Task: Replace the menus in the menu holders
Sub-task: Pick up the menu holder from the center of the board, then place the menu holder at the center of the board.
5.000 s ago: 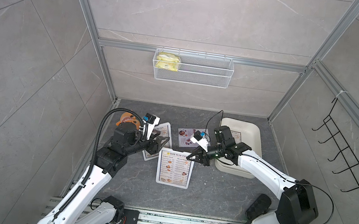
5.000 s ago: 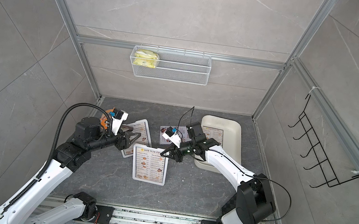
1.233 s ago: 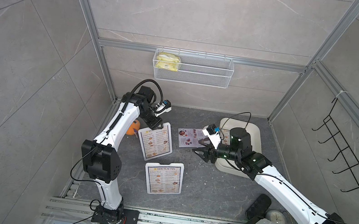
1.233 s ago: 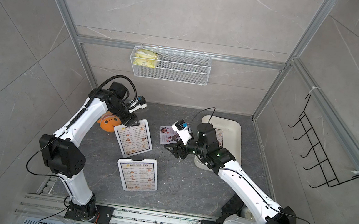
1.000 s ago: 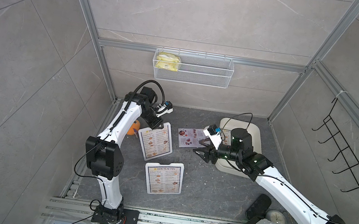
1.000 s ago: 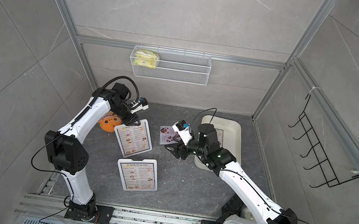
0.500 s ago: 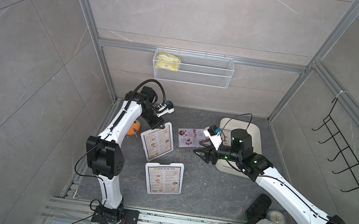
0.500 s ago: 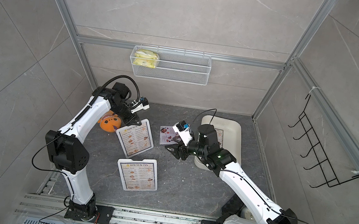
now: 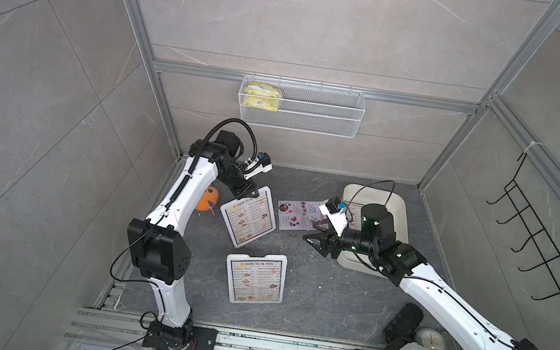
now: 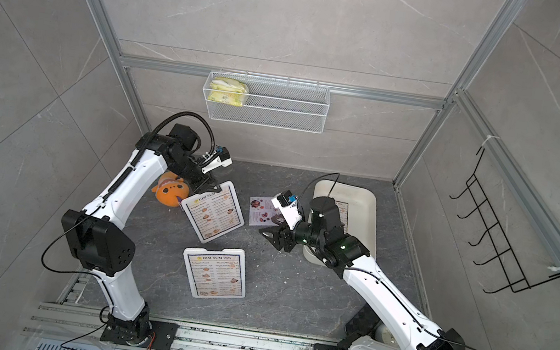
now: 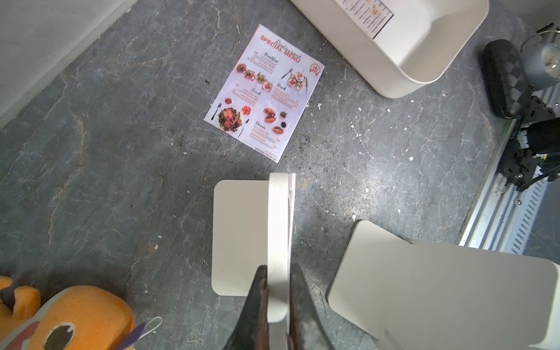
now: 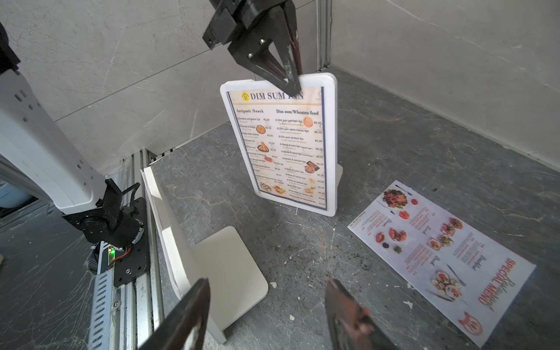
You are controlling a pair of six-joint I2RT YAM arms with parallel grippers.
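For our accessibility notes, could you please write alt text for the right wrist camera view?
The left gripper pinches the top edge of an upright menu holder showing a Dim Sum Inn menu. A Special Menu sheet lies flat on the grey floor beside it, a second holder stands nearer, and the right gripper hangs open in the foreground.

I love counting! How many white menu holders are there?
2: the held menu holder, gripped at its top edge by the left gripper; the free menu holder, standing alone nearer the rail. None appears hidden.
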